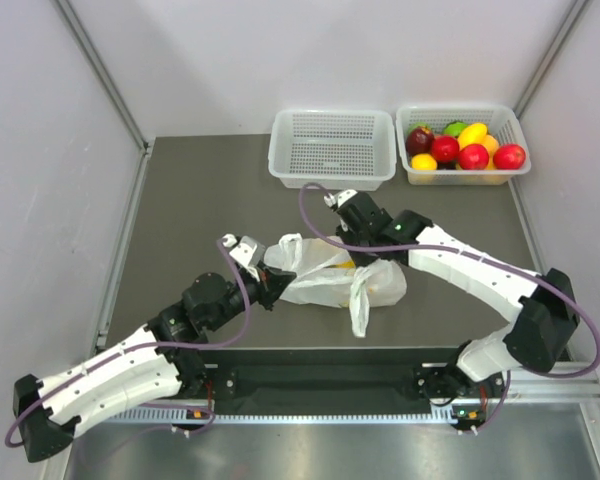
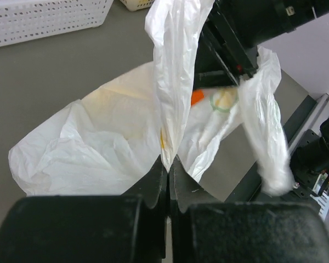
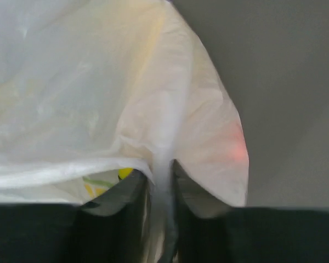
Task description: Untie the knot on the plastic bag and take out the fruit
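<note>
The white plastic bag lies on the dark table between both arms, one loop handle hanging toward the near edge. My left gripper is shut on a fold of the bag's left side; in the left wrist view the film rises from between the jaws. My right gripper is closing on the bag's far rim, the film between its jaws in the right wrist view. Yellow fruit shows at the bag's mouth, and an orange spot shows in the left wrist view. The rest of the fruit is hidden inside.
An empty white perforated basket stands at the back. Another white basket at the back right holds a heap of red, yellow and green fruit. White walls enclose the table on both sides.
</note>
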Motion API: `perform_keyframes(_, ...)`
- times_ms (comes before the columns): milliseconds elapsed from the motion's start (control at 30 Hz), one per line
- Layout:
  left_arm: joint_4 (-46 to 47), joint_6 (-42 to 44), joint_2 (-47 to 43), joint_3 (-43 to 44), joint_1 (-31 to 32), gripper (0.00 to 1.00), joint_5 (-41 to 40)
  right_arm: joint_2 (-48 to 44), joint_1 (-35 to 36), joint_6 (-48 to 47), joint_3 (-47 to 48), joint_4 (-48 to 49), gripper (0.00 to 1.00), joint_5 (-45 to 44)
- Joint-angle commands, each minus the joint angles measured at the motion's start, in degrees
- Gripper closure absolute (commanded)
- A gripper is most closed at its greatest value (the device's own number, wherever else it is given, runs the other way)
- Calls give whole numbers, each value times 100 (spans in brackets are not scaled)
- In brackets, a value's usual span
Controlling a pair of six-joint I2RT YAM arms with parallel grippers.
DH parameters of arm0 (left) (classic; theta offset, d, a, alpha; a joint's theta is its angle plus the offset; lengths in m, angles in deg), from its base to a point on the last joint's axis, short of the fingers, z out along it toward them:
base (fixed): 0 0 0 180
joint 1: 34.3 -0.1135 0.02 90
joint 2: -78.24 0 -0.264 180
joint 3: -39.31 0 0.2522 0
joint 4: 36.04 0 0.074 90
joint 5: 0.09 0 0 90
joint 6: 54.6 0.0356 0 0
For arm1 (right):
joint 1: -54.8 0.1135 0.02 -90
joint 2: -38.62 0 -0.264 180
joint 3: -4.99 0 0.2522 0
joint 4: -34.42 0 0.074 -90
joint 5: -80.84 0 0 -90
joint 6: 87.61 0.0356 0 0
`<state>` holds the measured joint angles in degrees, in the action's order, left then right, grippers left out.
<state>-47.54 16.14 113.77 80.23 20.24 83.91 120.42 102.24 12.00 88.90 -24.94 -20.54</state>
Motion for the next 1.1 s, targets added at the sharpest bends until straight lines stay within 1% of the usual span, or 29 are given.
perform_keyframes(0, 363, -174, -19, -131, 12, 100, -103, 169, -182, 225, 446, 622, 86, -611)
perform_keyframes(33, 380, -217, -28, -149, 12, 100, -164, 248, -226, 235, 656, 666, 97, -690)
perform_keyframes(67, 398, -218, -20, -184, 12, 100, -199, 275, -322, 217, 762, 702, 100, -717)
perform_keyframes(200, 450, -192, 24, -193, 12, 100, -629, 407, -542, 86, 1412, 869, 100, -620)
perform_keyframes(233, 477, -131, 33, -176, 12, 100, -857, 485, -578, 50, 1710, 930, 100, -603)
perform_keyframes(300, 626, -25, 103, -141, 12, 100, -1183, 582, -683, -99, 1957, 1018, 100, -576)
perform_keyframes(333, 696, 97, 130, -123, 12, 100, -1489, 661, -753, -151, 2167, 1140, 100, -541)
perform_keyframes(467, 1109, 537, 375, -53, 12, 100, -2193, 863, -894, -467, 2573, 1457, 100, -322)
perform_keyframes(533, 1381, 791, 490, -53, 12, 100, -2396, 1047, -947, -521, 2818, 1449, 100, -128)
perform_keyframes(600, 1409, 828, 692, -70, 12, 100, -2608, 1145, -956, -609, 2890, 1440, 100, 38)
perform_keyframes(667, 1286, 767, 815, -149, 12, 100, -2617, 1119, -956, -644, 2654, 1528, 100, 205)
perform_keyframes(700, 1198, 497, 868, -202, 4, 100, -2643, 1075, -956, -627, 2505, 1694, 100, 371)
perform_keyframes(733, 1189, 381, 885, -289, 12, 100, -2582, 944, -947, -627, 2121, 1817, 100, 434)
perform_keyframes(767, 1267, 267, 877, -586, 12, 100, -2486, 865, -956, -592, 1917, 1905, 100, 487)
perform_keyframes(800, 1381, 135, 825, -763, 12, 98, -2267, 794, -947, -574, 1741, 2045, 100, 574)
perform_keyframes(833, 1469, -153, 789, -1017, 12, 92, -2178, 628, -947, -565, 1391, 2090, 100, 619)
perform_keyframes(900, 1435, -523, 614, -1177, 12, 82, -1898, 339, -921, -574, 1064, 2213, 100, 628)
perform_keyframes(933, 1278, -604, 526, -1221, 39, 72, -1835, 241, -912, -609, 740, 2257, 100, 645)
perform_keyframes(1000, 1084, -683, 158, -1195, 126, 64, -1782, -83, -895, -661, 353, 2354, 100, 707)
perform_keyframes(1033, 970, -675, 17, -1082, 248, 54, -1791, -181, -894, -697, 228, 2389, 100, 698)
perform_keyframes(1067, 708, -657, -219, -985, 293, 48, -1782, -286, -886, -714, 123, 2407, 100, 716)
